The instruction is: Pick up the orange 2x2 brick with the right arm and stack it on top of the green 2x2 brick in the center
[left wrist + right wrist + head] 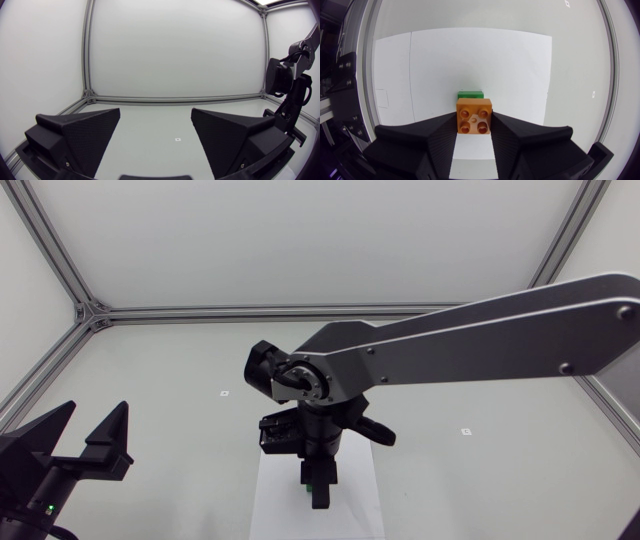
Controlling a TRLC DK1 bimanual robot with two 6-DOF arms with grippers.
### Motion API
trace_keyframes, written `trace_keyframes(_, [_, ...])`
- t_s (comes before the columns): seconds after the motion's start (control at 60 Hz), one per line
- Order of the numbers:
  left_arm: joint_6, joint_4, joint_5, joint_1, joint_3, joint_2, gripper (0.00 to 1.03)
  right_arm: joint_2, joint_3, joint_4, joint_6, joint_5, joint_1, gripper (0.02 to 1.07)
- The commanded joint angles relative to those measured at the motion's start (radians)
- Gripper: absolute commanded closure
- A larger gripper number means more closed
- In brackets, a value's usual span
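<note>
Placement: our right gripper pinches the orange brick just short of the green brick; next we centre and lower it.

Pretty bright, even white light, hardly any shadows. Wrist views bulge at the edges; the orange studded plastic 2x2 brick looks sharp.

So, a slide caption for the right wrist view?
Right gripper shut on the orange brick, the green brick peeking out just beyond it on the white sheet.
</note>
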Motion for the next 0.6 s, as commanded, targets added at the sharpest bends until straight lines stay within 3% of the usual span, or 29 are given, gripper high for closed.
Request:
trace_keyframes(0.0, [0.013, -0.015, 0.004, 0.004, -0.041, -0.008, 0.04, 0.025, -0.005, -0.006, -0.012, 0.000, 0.010, 0.91])
trace_keyframes(0.583, [0.013, -0.015, 0.004, 0.004, -0.041, -0.008, 0.04, 0.070, -0.002, 0.010, -0.017, 0.000, 0.006, 0.91])
